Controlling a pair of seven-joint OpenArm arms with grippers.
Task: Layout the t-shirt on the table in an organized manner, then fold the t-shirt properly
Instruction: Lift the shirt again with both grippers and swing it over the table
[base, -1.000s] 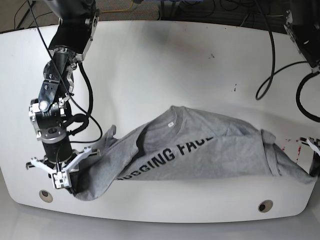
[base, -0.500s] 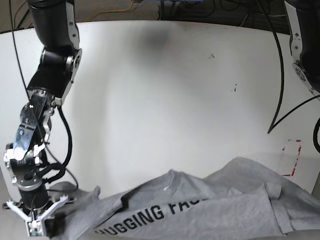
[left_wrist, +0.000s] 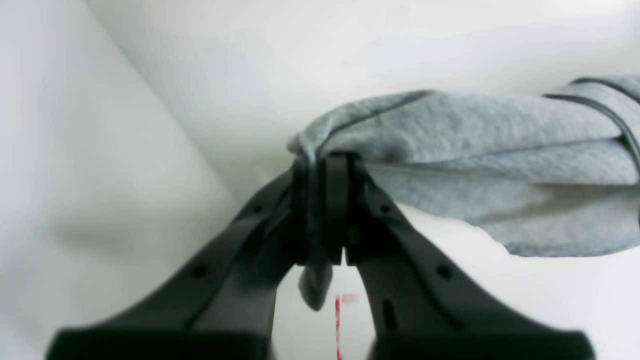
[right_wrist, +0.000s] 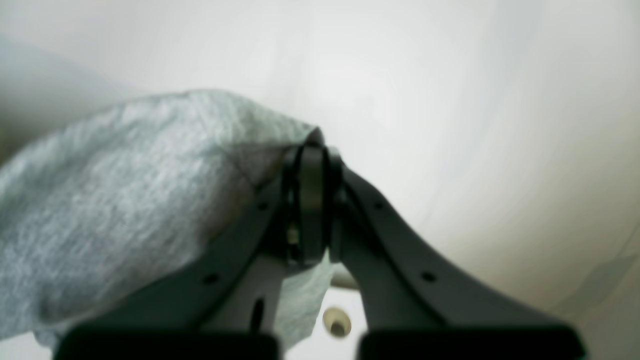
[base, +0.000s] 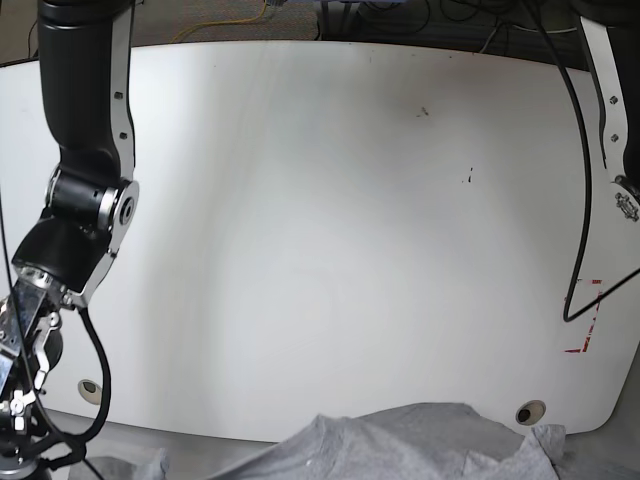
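Below the base view's edge, both fingers (left_wrist: 327, 200) (right_wrist: 312, 200), unseen there, pinch the mostly cropped t-shirt (base: 420, 445).

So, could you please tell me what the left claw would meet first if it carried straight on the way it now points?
Apart from the t-shirt already pinched in the left claw, probably the white table just beyond; nothing else shows in that line, though depth in the wrist view is hard to judge.

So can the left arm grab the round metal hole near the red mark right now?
Probably not: the left gripper has its jaws shut on the t-shirt, so it would have to let go first. The hole itself lies uncovered on the table.
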